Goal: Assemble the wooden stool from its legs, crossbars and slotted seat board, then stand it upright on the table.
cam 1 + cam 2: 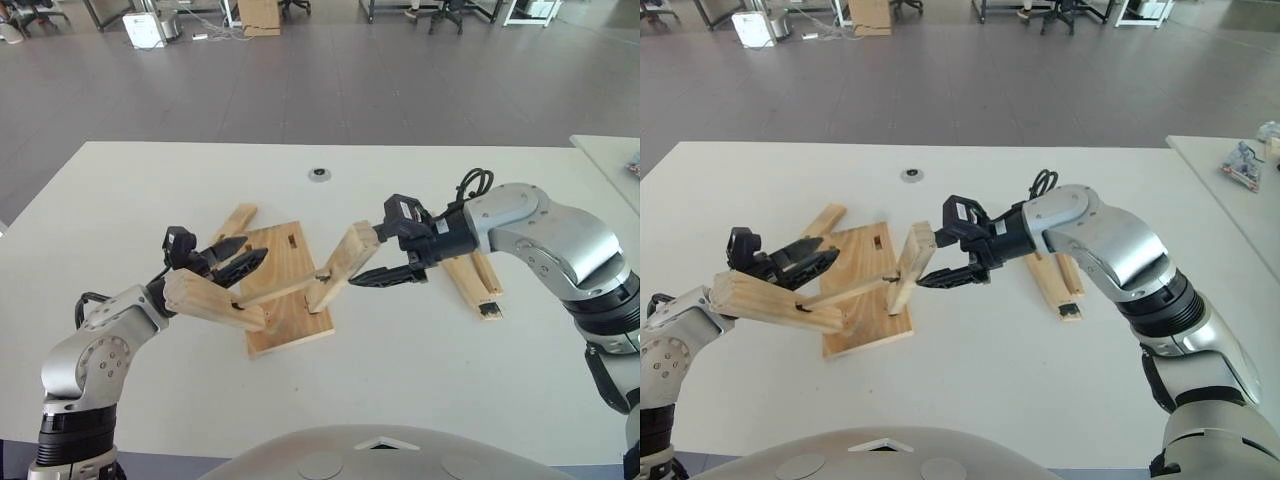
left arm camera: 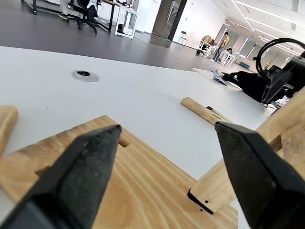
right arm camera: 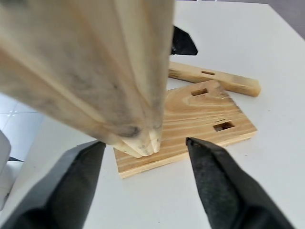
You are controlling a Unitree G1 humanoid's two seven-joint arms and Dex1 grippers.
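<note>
You will find no readable text, label, brand, number or sign anywhere here. The pale wooden slotted seat board point(image 1: 295, 325), lying flat on the white table point(image 1: 400, 380), shows only bare grain and dark slots. The small colourful packet point(image 1: 1243, 160) on the neighbouring table's edge carries print too small to make out.

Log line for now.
left gripper open above flat wooden slotted seat board | right gripper open astride pale wooden leg | leg end on board
</note>
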